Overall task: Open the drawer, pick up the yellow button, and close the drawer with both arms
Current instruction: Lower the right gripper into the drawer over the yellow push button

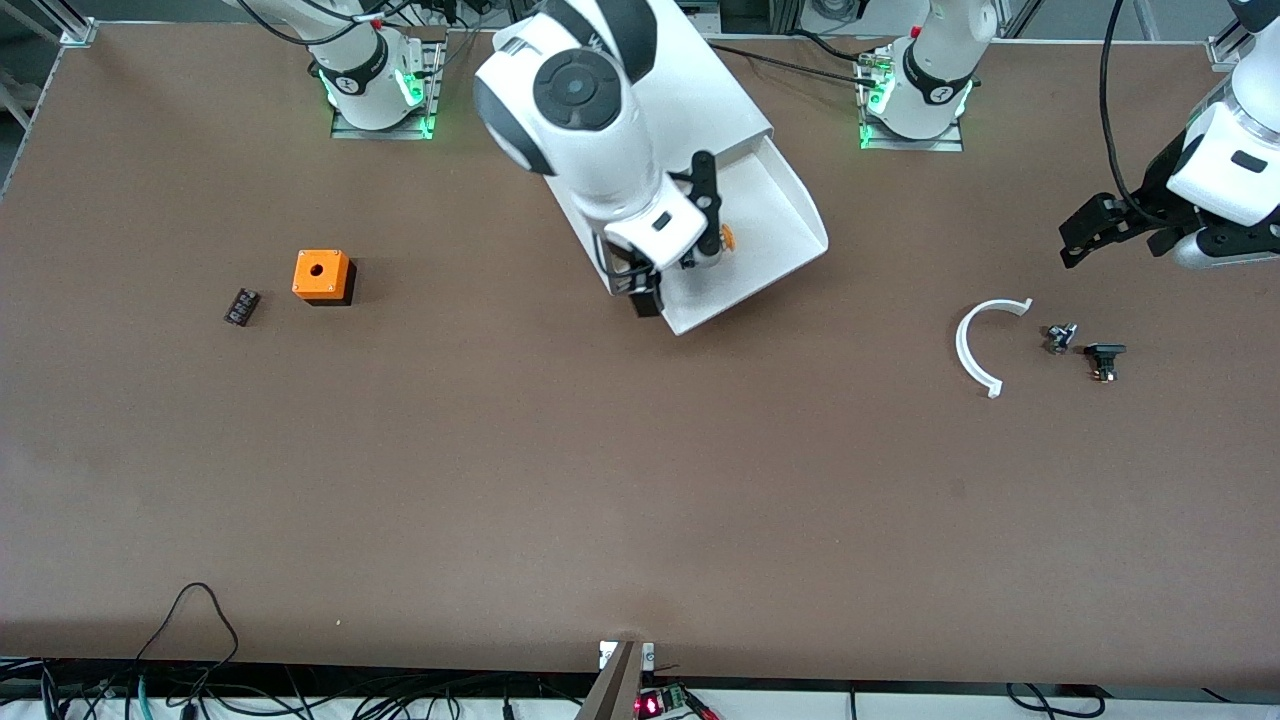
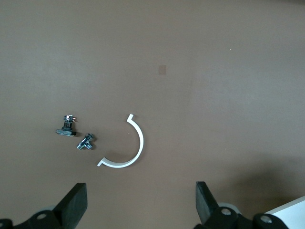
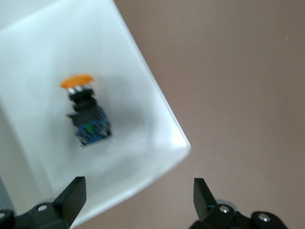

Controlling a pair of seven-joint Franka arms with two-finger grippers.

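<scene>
The drawer (image 1: 785,205) stands pulled out of the white cabinet (image 1: 705,95), toward the front camera. The button (image 1: 727,238), with an orange cap and a dark body, lies inside it, and shows on the white tray floor (image 3: 43,71) in the right wrist view (image 3: 87,119). My right gripper (image 1: 678,243) hangs open high above the drawer, well above the button. In its own view the right gripper (image 3: 138,193) is over the drawer's front rim, with nothing between its fingers. My left gripper (image 1: 1095,240) is open and empty in the air at the left arm's end of the table (image 2: 140,198).
An orange cube (image 1: 322,276) with a round hole and a small black ribbed block (image 1: 241,306) sit toward the right arm's end. A white curved strip (image 1: 968,345) (image 2: 141,140) and two small dark parts (image 1: 1060,337) (image 1: 1104,358) lie under the left gripper.
</scene>
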